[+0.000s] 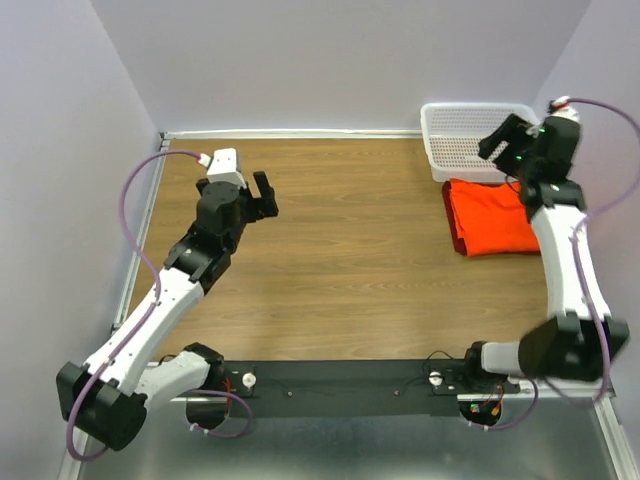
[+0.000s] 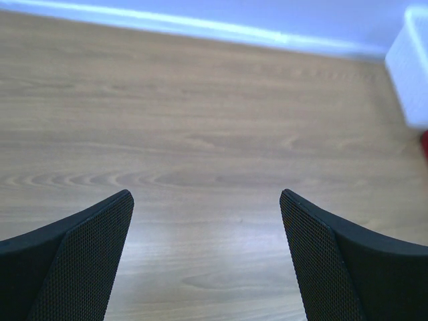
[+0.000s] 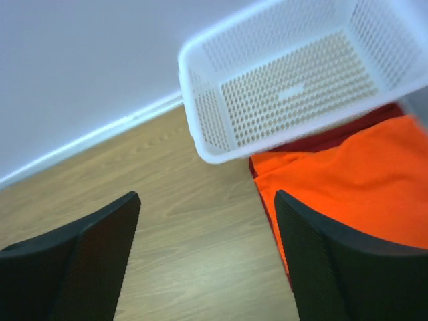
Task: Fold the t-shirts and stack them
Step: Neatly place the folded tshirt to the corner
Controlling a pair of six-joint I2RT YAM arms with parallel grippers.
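Orange t-shirt (image 1: pixel 495 218) atop maroon t-shirt (image 3: pixel 315 141), long axis roughly left-right; left hand (image 2: pixel 206 194), right hand (image 3: pixel 206 195) both released, empty.

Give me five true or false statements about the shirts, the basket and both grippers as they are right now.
1. The orange t-shirt lies folded on the table. True.
2. The white basket has a shirt in it. False: the right wrist view shows it empty.
3. A dark red t-shirt lies under the orange one, with only its edge showing. True.
4. The right gripper is clamped on the orange t-shirt. False: its jaws stand apart with nothing between them.
5. The left gripper is shut. False: it is open over bare wood, far from both shirts.
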